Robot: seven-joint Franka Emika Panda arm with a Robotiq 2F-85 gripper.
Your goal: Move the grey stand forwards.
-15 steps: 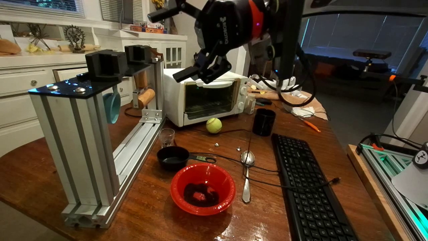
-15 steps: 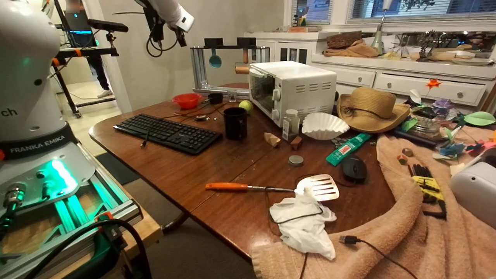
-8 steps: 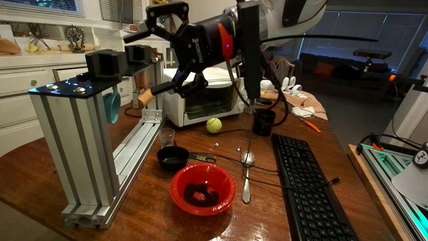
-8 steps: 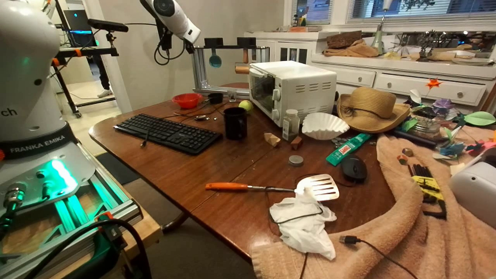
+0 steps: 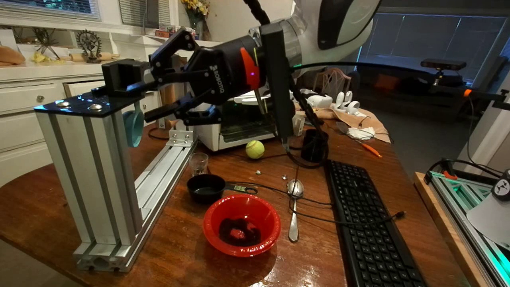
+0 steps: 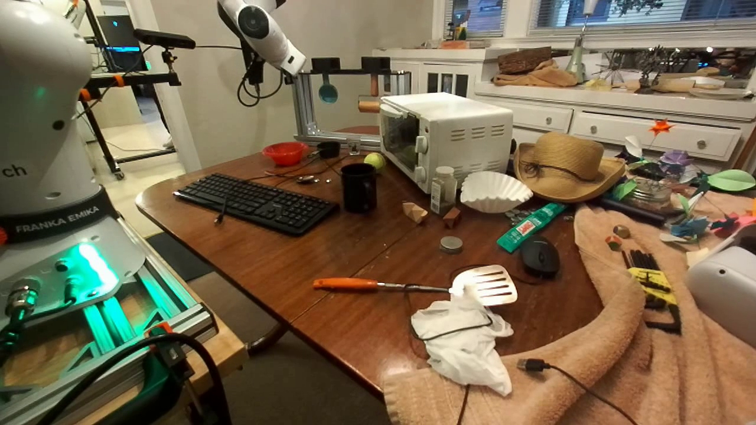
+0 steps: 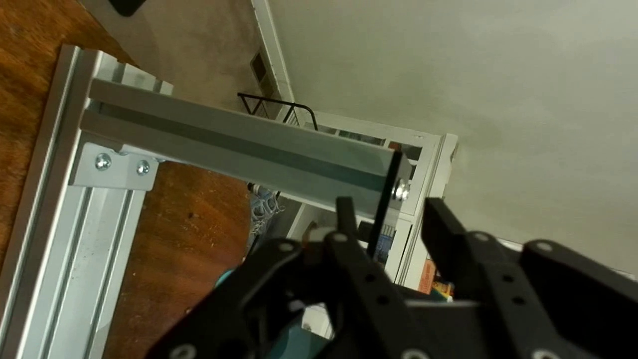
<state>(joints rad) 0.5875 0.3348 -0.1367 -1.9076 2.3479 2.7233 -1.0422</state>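
Lower and closer to the grey stand (image 5: 113,167) than half a second ago, the gripper (image 5: 139,102) has come over to it, and its two fingers (image 7: 345,217) have come nearer to each other. They are not together. From the wrist, the edge of the stand's black top (image 7: 384,204) shows in the gap, with one finger seen on each side. I cannot tell if a finger touches it.

The grey stand is where it was before. It stands up straight on the brown table (image 5: 171,247), with a tall leg at each end, a long bar at the bottom and the flat black top up high. Its long way runs along that bar. In an exterior view it goes from the near end, at the bottom left, to the far end beside the white toaster oven (image 5: 247,125). In an exterior view the grey stand (image 6: 304,106) goes from side to side, partly behind the white toaster oven. Two black blocks (image 6: 326,65) sit on top, in a row along the long way. A blue scoop (image 5: 134,128) hangs under the top. A red bowl (image 5: 242,248) rests apart from the stand.
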